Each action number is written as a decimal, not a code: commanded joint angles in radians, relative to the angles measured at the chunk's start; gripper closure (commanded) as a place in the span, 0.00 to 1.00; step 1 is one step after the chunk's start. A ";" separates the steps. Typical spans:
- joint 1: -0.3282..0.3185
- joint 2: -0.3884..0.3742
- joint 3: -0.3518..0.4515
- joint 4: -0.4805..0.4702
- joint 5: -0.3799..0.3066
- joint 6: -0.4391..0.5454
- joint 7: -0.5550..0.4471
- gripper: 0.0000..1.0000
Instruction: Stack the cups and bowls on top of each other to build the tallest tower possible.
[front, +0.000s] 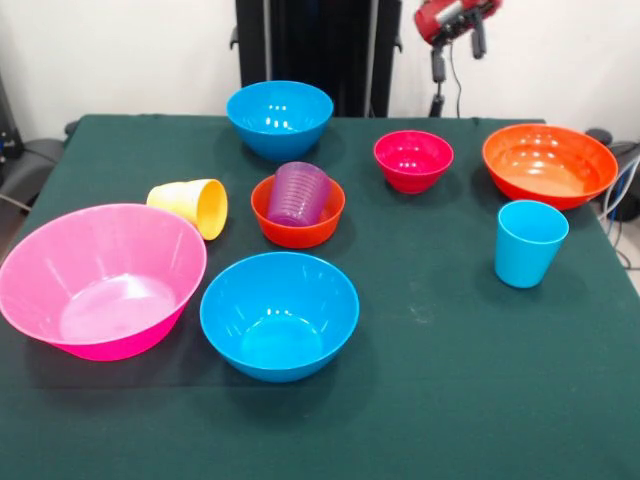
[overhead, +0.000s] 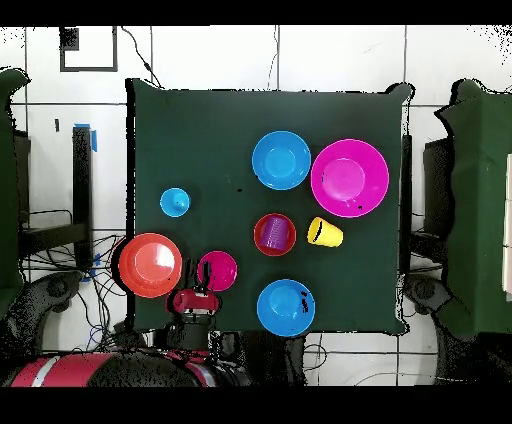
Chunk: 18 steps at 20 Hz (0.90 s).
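Yellow cup (front: 190, 206) lies sideways, mouth toward purple cup (front: 298, 193); claw (front: 457, 18) open.

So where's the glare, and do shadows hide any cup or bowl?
Front view: bright glare patches inside the big glossy pink bowl, near blue plastic bowl and wide orange bowl; soft shadows fall beneath them on the green tablecloth, hiding nothing. Overhead view: flatter light, faint glints except a bright patch in the orange bowl.
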<state>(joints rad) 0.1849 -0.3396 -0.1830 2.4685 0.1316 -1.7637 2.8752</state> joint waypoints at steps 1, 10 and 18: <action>-0.078 0.056 0.024 0.018 0.098 -0.135 0.319 0.00; -0.186 0.159 0.024 -0.090 0.089 -0.268 0.379 0.00; -0.248 0.200 0.004 -0.209 -0.072 -0.223 0.323 0.00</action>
<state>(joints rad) -0.0269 -0.2247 -0.2394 2.4752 0.1333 -2.0499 3.0298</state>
